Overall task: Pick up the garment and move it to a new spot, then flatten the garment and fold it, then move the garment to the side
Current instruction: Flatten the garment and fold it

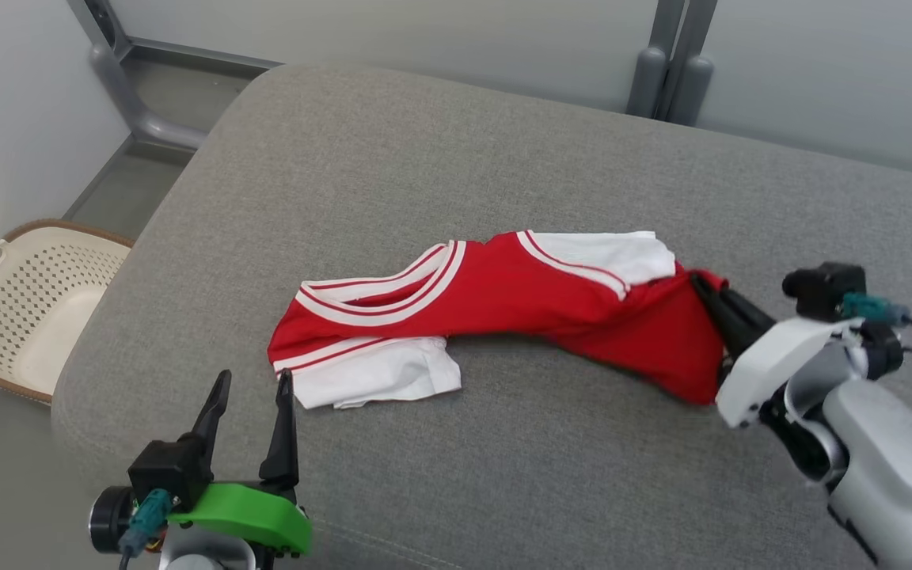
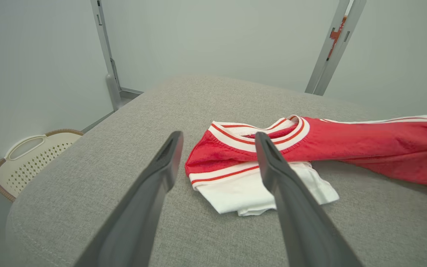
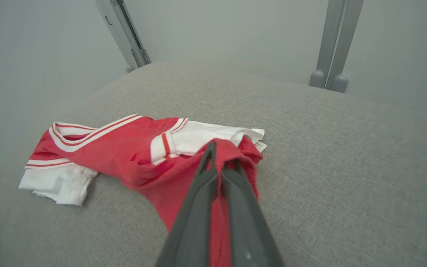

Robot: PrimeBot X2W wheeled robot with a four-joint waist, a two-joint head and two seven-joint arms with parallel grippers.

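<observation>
The head view looks forward and steeply down from above the near edge of the grey cushion [image 1: 503, 158], taking in its near left corner, the basket [image 1: 20, 317] on the floor beside it, and the metal posts [image 1: 666, 71] behind the far edge. The left wrist view sits low over that near left corner, facing the far edge along the left gripper [image 2: 218, 136], close to the garment [image 2: 365, 144]. The right wrist view looks from close above the garment's right end, along the right gripper [image 3: 219, 159], toward the far edge and its left corner. All three views share the garment, the far edge and the posts.
</observation>
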